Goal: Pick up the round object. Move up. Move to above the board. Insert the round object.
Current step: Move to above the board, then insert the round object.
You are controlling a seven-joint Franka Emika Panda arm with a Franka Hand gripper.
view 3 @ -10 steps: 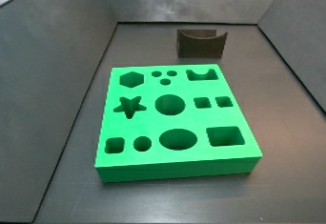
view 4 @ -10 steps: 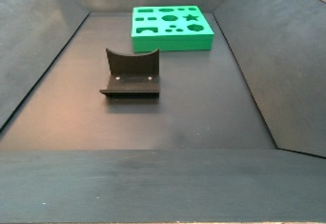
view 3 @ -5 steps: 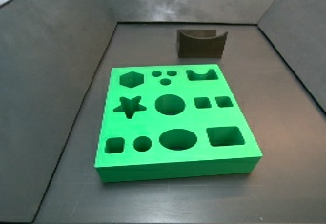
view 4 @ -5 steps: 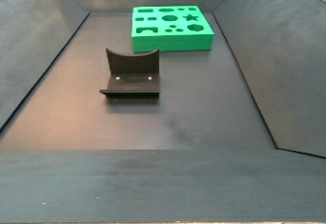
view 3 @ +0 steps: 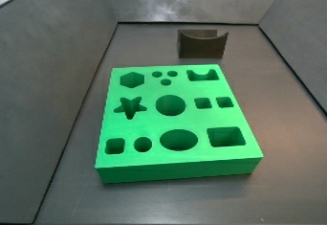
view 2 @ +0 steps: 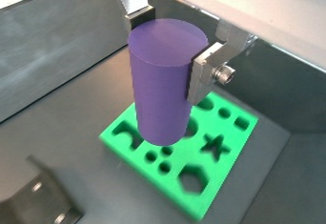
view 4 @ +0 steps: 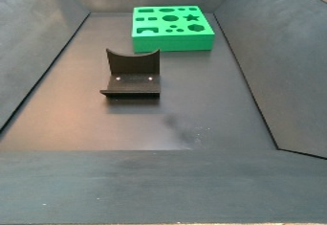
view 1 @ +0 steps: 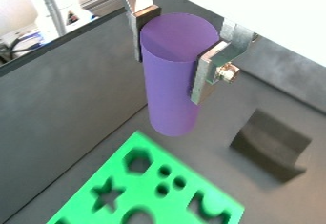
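Note:
In both wrist views my gripper (view 1: 176, 51) (view 2: 170, 51) is shut on the round object, a tall purple cylinder (view 1: 173, 80) (view 2: 163, 90), with a silver finger on each side of its upper end. It hangs upright, high above the floor. The green board (view 1: 121, 185) (view 2: 124, 135) lies below; in a wrist view the cylinder's lower end overlaps the board's near part. Both side views show the board (view 3: 147, 123) (view 4: 173, 39) with its big round hole (view 3: 170, 103). Neither the gripper nor the cylinder shows in the side views.
The dark fixture (view 3: 201, 43) (view 4: 130, 76) stands on the floor apart from the board; it also shows in both wrist views (view 1: 272, 144) (view 2: 38, 199). Grey sloping walls (view 3: 64, 66) enclose the floor on all sides.

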